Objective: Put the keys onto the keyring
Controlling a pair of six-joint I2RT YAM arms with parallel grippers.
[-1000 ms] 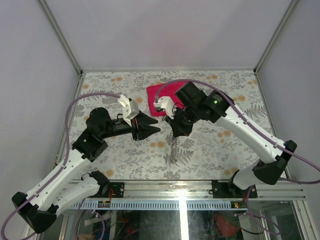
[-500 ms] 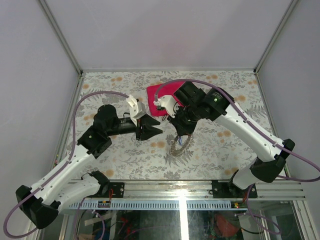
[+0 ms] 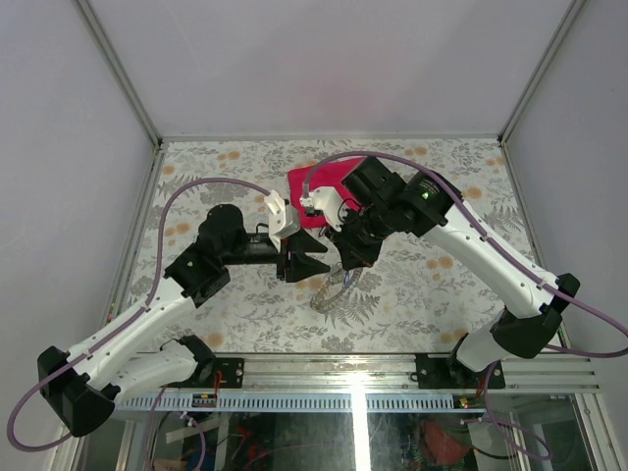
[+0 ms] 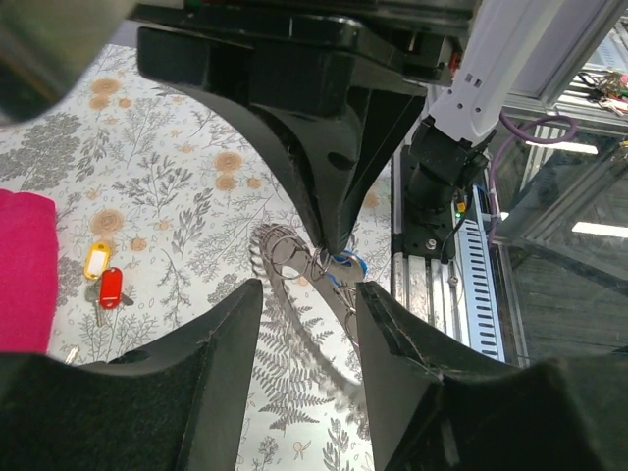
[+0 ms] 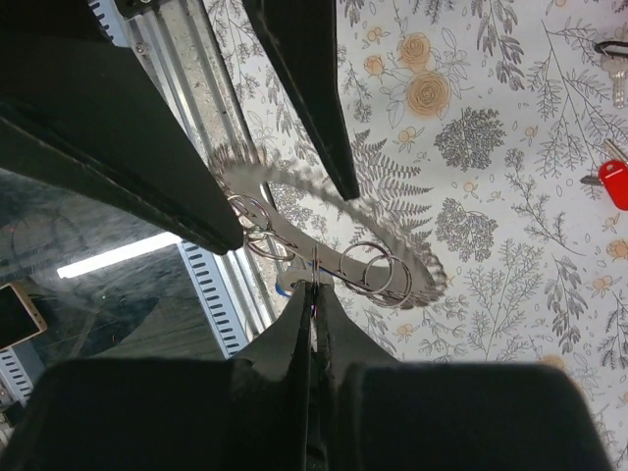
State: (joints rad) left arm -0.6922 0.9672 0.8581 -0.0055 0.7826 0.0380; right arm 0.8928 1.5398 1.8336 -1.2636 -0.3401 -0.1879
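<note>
The keyring (image 5: 339, 257) is a large flat silver ring carrying several small rings, and it hangs above the table. My right gripper (image 5: 314, 287) is shut on its near edge, next to a blue tag. From above, the keyring (image 3: 337, 287) dangles under the right gripper (image 3: 346, 267). My left gripper (image 4: 309, 334) is open, and its fingers straddle the blurred near arc of the keyring (image 4: 319, 299) without clearly touching it. Keys with a yellow tag (image 4: 98, 260) and a red tag (image 4: 110, 287) lie on the table. The red tag (image 5: 616, 183) also shows in the right wrist view.
A pink cloth (image 3: 319, 184) lies on the floral table behind the grippers, and its edge (image 4: 25, 265) shows in the left wrist view. A metal rail (image 3: 353, 371) runs along the near table edge. The left gripper (image 3: 310, 267) sits close beside the right one.
The left arm has moved right, up to the hanging keyring, and its jaws have widened a little. The keyring has swung and turned under the right gripper, which stays shut.
</note>
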